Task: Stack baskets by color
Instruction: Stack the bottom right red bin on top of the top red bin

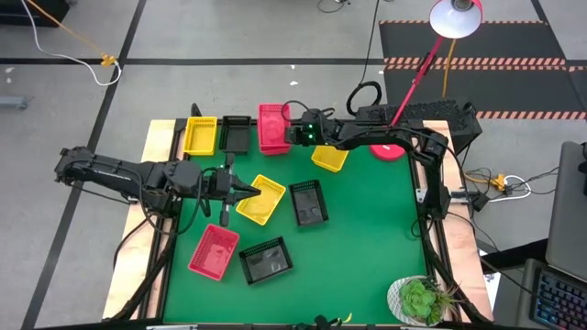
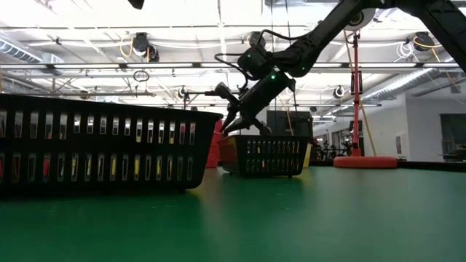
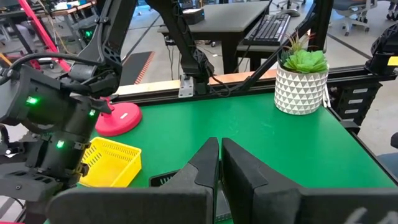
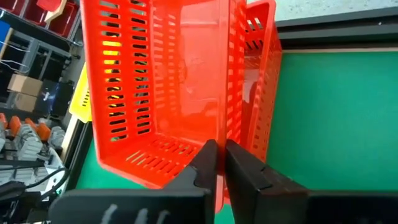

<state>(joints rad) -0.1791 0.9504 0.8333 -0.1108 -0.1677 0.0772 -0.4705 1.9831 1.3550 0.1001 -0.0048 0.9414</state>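
Three baskets (image 1: 235,134) line the table's (image 1: 367,238) far edge; five lie scattered nearer; plant (image 1: 420,299) at right corner.

A robotics lab or test hall in an open industrial space. The low view looks past the green table mat (image 2: 328,211) into a high room with exposed ceiling trusses (image 2: 109,69), strip lights and hanging cable reels (image 2: 140,45). From above, the concrete floor (image 1: 83,101) shows black tape lines and hazard-striped mats (image 1: 477,41), with loose cables trailing. Ahead of the left gripper's (image 3: 219,163) closed jaws, beyond the table's edge, stand a desk with a keyboard (image 3: 272,28) and office chairs. A red desk lamp (image 1: 456,16) stands on the table, and a potted succulent (image 3: 301,78) sits at one corner.
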